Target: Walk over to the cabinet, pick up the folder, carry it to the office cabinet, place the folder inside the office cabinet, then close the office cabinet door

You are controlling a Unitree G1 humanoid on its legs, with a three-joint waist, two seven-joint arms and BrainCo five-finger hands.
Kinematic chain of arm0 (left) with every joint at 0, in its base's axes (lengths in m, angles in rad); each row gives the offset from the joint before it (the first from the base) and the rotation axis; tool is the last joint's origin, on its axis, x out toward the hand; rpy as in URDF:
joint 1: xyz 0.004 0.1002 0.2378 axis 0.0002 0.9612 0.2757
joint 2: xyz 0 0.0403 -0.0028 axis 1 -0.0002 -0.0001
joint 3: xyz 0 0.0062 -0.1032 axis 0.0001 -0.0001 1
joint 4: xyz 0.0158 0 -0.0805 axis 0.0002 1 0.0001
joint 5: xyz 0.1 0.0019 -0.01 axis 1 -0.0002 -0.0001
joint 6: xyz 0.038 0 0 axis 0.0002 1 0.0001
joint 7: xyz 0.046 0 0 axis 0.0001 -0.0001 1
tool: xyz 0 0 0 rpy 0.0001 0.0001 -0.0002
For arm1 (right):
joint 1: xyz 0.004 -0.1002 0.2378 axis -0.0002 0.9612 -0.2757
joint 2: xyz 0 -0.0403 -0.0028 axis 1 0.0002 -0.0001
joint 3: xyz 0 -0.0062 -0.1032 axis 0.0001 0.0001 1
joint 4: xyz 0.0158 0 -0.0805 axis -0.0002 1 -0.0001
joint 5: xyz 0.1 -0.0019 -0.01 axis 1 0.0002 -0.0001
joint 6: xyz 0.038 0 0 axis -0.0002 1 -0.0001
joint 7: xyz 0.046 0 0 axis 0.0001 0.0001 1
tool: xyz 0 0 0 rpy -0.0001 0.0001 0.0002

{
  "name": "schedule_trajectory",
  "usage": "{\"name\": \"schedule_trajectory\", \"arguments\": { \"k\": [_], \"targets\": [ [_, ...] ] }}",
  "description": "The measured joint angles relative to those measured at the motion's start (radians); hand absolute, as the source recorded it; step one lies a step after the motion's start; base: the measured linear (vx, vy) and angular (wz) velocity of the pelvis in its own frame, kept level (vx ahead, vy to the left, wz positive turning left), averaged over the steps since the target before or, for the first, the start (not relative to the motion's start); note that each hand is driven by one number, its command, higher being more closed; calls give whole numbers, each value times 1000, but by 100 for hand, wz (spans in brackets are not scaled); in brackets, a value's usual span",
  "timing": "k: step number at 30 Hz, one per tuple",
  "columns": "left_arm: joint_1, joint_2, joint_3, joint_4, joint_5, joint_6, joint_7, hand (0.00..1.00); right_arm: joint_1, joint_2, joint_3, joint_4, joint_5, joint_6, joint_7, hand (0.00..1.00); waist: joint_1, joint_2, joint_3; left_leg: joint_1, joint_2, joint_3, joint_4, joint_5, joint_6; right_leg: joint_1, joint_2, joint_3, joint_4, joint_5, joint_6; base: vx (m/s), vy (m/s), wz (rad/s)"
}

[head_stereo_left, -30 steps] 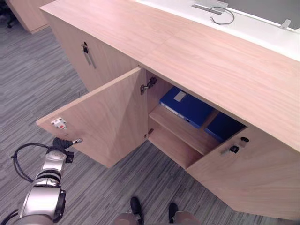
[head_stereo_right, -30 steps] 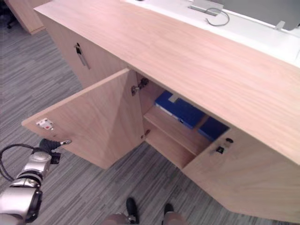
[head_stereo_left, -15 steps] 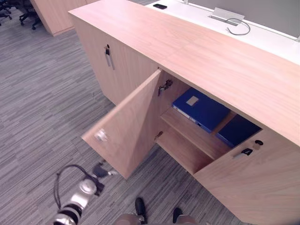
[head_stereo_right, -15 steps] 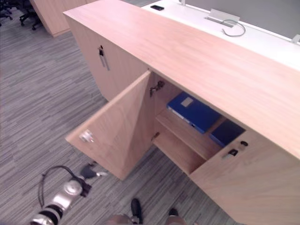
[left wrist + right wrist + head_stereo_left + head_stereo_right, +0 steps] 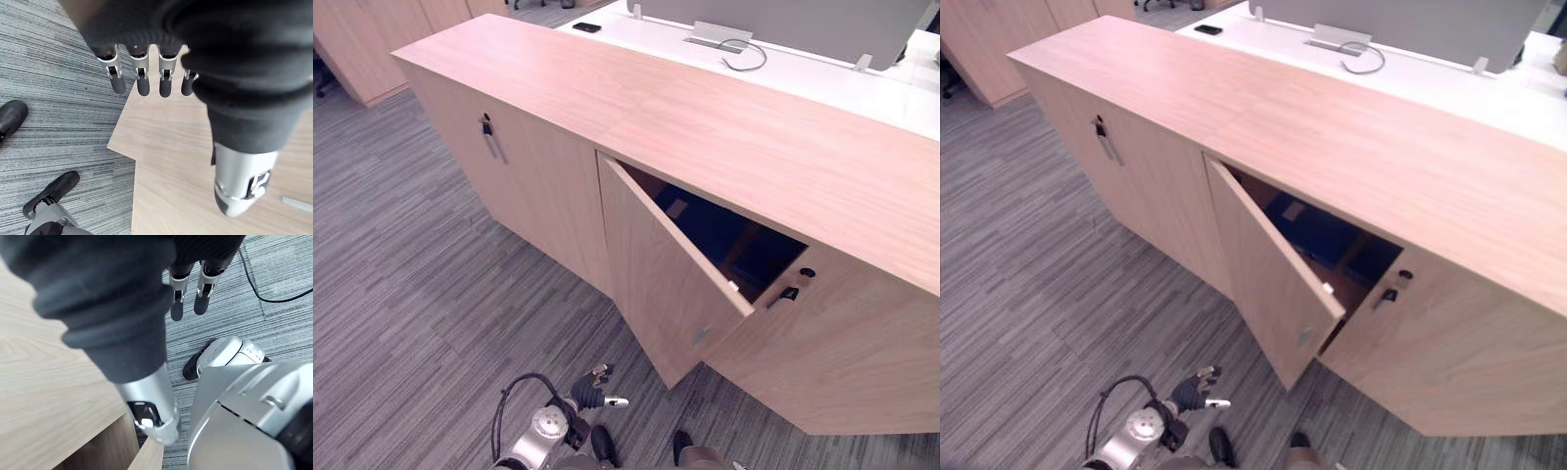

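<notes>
- I see the blue folder (image 5: 1304,223) inside the wood-grain cabinet (image 5: 607,108), centre frame, behind its flat, nearly shut door (image 5: 656,279).
- Left hand (image 5: 592,392), bottom centre over striped grey carpet (image 5: 411,294): fingers straight, empty.
- Right hand (image 5: 177,303): fingers relaxed, empty.

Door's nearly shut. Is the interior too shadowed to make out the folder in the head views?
Left eye view: the door shades the interior; the folder is a dim blue shape with a pale label. Right eye view: same shadow, the blue slightly easier to see. In both, cabinet top evenly lit, no glare.
</notes>
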State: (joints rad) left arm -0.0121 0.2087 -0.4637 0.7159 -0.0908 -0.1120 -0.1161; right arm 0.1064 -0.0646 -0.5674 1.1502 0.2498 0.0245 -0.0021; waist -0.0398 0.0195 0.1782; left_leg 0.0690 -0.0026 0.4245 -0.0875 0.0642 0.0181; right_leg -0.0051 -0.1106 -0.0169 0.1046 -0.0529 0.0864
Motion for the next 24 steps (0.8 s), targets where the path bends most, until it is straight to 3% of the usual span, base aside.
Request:
{"name": "schedule_trajectory", "arguments": {
  "k": [2, 3, 4, 6, 11, 13, 14, 16, 20, 21, 23, 24],
  "targets": [
    [19, -7, 22, 0, -7, 6, 0, 0, -3, 1, 0, 0, 0, 3, 0, 0, 1, 0, 1, 19, 14, 37, 0, -9, -9, -7, -18, -94, 15, -13, -19, 6, -33, -63],
    [31, -10, 38, 0, -10, 7, 0, 0, -4, 1, 0, 0, 0, 5, 0, 0, 2, 1, -1, 30, 21, 65, -1, -17, -20, -5, -54, -211, 26, -6, -29, 27, -23, -74],
    [35, -10, 47, 0, -17, 9, 0, 0, -3, 2, 0, 1, -2, 9, 0, 0, 0, 1, -1, 36, 27, 84, -1, -19, -25, -3, -64, -256, 24, 7, -28, 40, -43, -62],
    [35, -30, 79, 1, -30, 12, 0, 0, 10, 2, -2, 3, -16, 16, 0, 0, -20, 4, -2, 42, 43, 89, -1, -17, -34, 3, -48, -255, 18, 9, -25, 64, -87, -21],
    [40, -88, 206, 25, -38, 8, 46, 0, 30, 17, -31, 3, -8, 17, -8, 0, -22, 3, -17, 80, 84, 116, 6, -34, -70, 51, -2, -249, -25, 6, -29, 106, -123, -16],
    [36, -100, 275, 70, -42, 1, 86, 0, 29, 33, -29, 3, 19, 12, -21, 0, -17, -6, -22, 44, 128, 122, 131, -99, -84, 65, 10, -249, -29, -2, -38, 126, -147, -12],
    [39, -114, 330, 118, -71, -8, 126, 0, 25, 38, -29, 3, 49, 11, -32, 0, -12, 1, -26, -1, 180, 126, 273, -172, -89, 72, 22, -250, -28, -8, -42, 148, -143, -18],
    [48, -120, 387, 176, -130, -12, 165, 0, 21, 42, -29, 2, 79, 7, -42, 0, -7, 7, -30, -27, 249, 130, 413, -240, -98, 101, 54, -250, -28, -18, -51, 190, -135, -21],
    [62, -123, 490, 249, -235, -11, 162, 0, 22, 38, -21, -10, 88, -22, -48, 0, 6, 5, -29, -87, 339, 79, 669, -265, -89, 142, 82, -218, -36, -22, -58, 115, -90, -22],
    [67, -124, 510, 257, -252, -12, 155, 0, 20, 36, -17, -13, 87, -24, -46, 0, 12, 0, -27, -111, 339, 45, 711, -272, -86, 151, 75, -201, -40, -25, -63, 67, 7, -55],
    [90, -127, 574, 297, -302, -10, 128, 0, -8, 17, 13, -7, 83, -24, -44, 0, 39, 5, -20, -126, 258, -152, 655, -347, -101, 142, 60, -115, -26, -26, -65, 52, 125, -90],
    [99, -126, 589, 299, -309, -8, 126, 0, -15, 17, 15, -4, 83, -25, -43, 0, 40, 2, -18, -121, 233, -199, 619, -348, -104, 141, 55, -98, -20, -26, -64, -36, 235, -101]
  ]
}}
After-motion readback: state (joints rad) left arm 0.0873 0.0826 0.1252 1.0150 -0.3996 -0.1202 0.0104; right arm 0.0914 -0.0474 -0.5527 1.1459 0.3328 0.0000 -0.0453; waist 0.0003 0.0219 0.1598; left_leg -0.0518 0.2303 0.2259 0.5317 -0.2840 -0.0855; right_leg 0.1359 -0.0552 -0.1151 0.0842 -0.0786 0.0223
